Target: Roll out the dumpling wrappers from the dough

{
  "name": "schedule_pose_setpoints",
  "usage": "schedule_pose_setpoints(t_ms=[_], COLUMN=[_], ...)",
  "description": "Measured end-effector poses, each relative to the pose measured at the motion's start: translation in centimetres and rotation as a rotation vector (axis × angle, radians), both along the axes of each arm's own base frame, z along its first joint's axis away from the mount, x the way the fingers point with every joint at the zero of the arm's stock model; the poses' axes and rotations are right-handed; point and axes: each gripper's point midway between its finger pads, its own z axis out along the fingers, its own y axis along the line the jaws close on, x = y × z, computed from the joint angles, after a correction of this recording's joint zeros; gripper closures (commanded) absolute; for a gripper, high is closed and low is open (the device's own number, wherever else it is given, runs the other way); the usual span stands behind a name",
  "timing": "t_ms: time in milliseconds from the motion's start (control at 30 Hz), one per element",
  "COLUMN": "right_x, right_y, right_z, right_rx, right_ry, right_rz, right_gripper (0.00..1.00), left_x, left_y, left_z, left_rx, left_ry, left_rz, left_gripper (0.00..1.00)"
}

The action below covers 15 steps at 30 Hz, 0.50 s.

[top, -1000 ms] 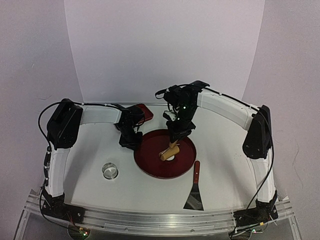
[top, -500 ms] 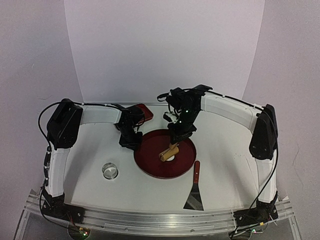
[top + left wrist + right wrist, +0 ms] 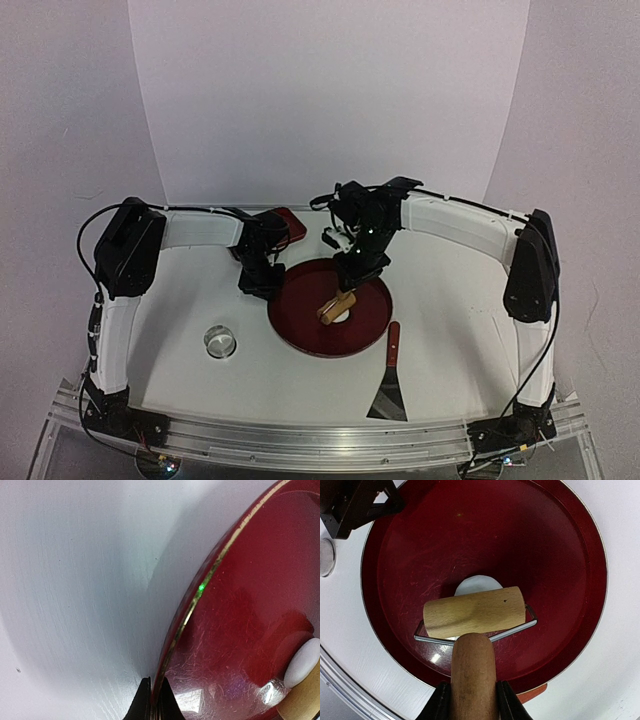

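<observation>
A round red tray (image 3: 300, 325) lies at the table's middle. A white lump of dough (image 3: 479, 583) lies near its centre, mostly under the wooden roller (image 3: 475, 611); in the top view the dough (image 3: 342, 316) shows beside the roller (image 3: 335, 305). My right gripper (image 3: 472, 700) is shut on the roller's wooden handle (image 3: 472, 675), with the drum resting on the dough. My left gripper (image 3: 154, 700) is shut on the tray's left rim (image 3: 200, 590); it shows at the tray's left edge in the top view (image 3: 262, 285). The dough's end shows in the left wrist view (image 3: 302, 662). No round wrapper is visible.
A metal ring cutter (image 3: 219, 342) stands on the table left of the tray. A scraper with a red handle (image 3: 390, 375) lies to the tray's right front. A dark red block (image 3: 290, 226) sits behind the left arm. The ring cutter's edge shows in the right wrist view (image 3: 326, 557).
The right gripper and roller have shifted slightly left and toward the near side across the tray. The left gripper has stayed on the rim.
</observation>
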Motion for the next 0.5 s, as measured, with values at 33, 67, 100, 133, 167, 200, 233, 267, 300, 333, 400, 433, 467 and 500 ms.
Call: schedule_pose_setpoints(t_ms=[33,67,100,133,167,200,233,267,300,333,400,433,467,500], right_x=[0.00,0.01,0.03,0.05,0.09,0.13,0.15,0.19,0.22,0.29,0.42,0.50,0.64,0.83], right_y=[0.06,0.09,0.13,0.18,0.21,0.25,0.29,0.33,0.37,0.43,0.54,0.63,0.75,0.90], right_z=[-0.08,-0.15,-0.19,-0.24,-0.30,-0.34,-0.39,-0.67,-0.77,-0.80,-0.93,-0.96,-1.00,-1.03], right_rx=[-0.001,-0.002,-0.003,-0.004,-0.004,-0.003,-0.003,-0.006,-0.006,-0.005,-0.005,-0.004,-0.004,-0.002], right_ry=[-0.004,-0.007,-0.010,-0.013,-0.015,-0.017,-0.019,-0.017,-0.019,-0.022,-0.024,-0.026,-0.027,-0.030], right_rz=[0.002,0.003,0.005,0.007,0.008,0.008,0.009,0.010,0.012,0.013,0.016,0.017,0.019,0.019], right_gripper=[1.00,1.00,1.00,1.00,1.00,1.00,1.00,1.00,1.00,1.00,1.00,1.00,1.00,1.00], left_x=[-0.01,-0.01,-0.01,-0.01,-0.01,-0.01,-0.02,-0.03,-0.03,-0.04,-0.04,-0.04,-0.05,-0.04], left_y=[0.00,0.00,0.00,0.00,0.00,0.00,0.01,0.02,0.02,0.02,0.02,0.02,0.03,0.09], left_z=[-0.01,-0.01,-0.01,0.00,0.03,0.01,0.00,0.01,0.02,0.01,0.00,0.00,0.00,-0.01], left_rx=[0.000,0.001,0.003,0.004,0.005,0.005,0.006,0.007,0.008,0.008,0.008,0.008,0.009,0.012], left_ry=[0.001,0.002,0.004,0.006,0.007,0.008,0.009,0.010,0.011,0.011,0.011,0.012,0.012,0.011], left_rz=[0.000,0.000,0.000,0.001,0.001,0.001,0.001,0.001,0.001,0.001,0.001,0.001,0.001,0.002], left_gripper=[1.00,1.00,1.00,1.00,1.00,1.00,1.00,1.00,1.00,1.00,1.00,1.00,1.00,1.00])
